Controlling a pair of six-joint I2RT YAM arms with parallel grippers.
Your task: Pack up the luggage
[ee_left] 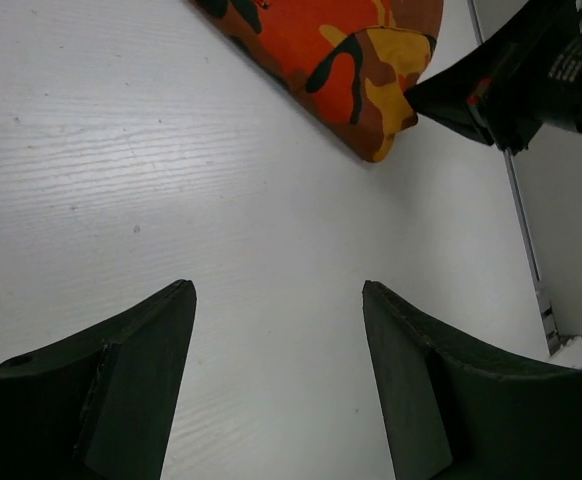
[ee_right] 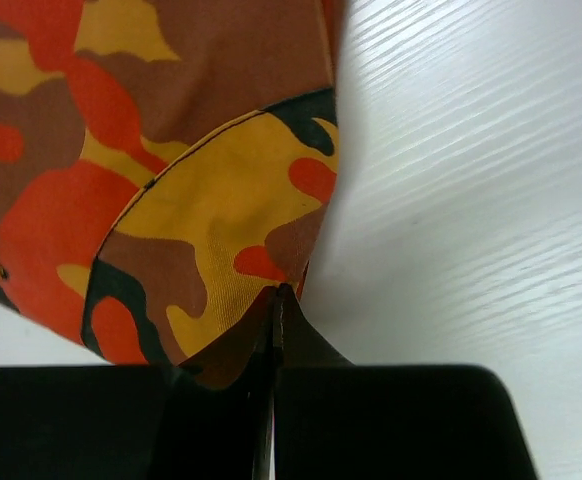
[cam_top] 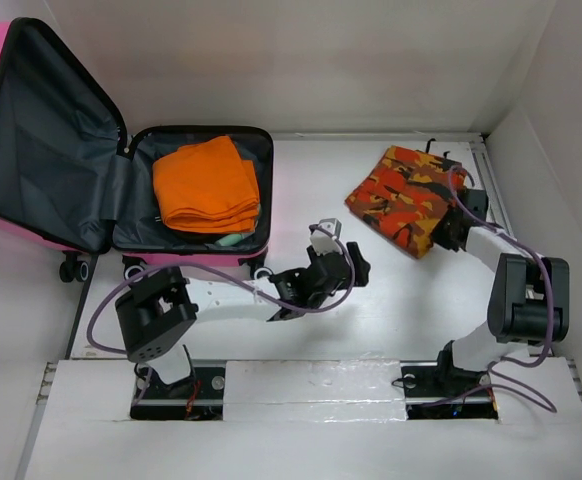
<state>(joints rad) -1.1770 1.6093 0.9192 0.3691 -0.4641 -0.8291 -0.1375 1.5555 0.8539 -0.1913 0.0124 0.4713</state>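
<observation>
Nearest me, at centre of the top view, the left gripper [ee_left: 276, 300] hangs over the bare white table [cam_top: 401, 290], fingers wide, holding nothing. At right of frame, the right gripper [ee_right: 276, 300] is pinched closed on a corner of the folded orange, brown and yellow camouflage-print cloth [cam_top: 409, 198].

I judge the pick-up step is in hand. The next move calls for the right gripper to let go of the cloth and the left gripper to come to its left side.

At upper left, the hot-pink hard-shell luggage [cam_top: 41, 130] lies open, with a folded orange garment [cam_top: 206, 185] already inside its lower half.
</observation>
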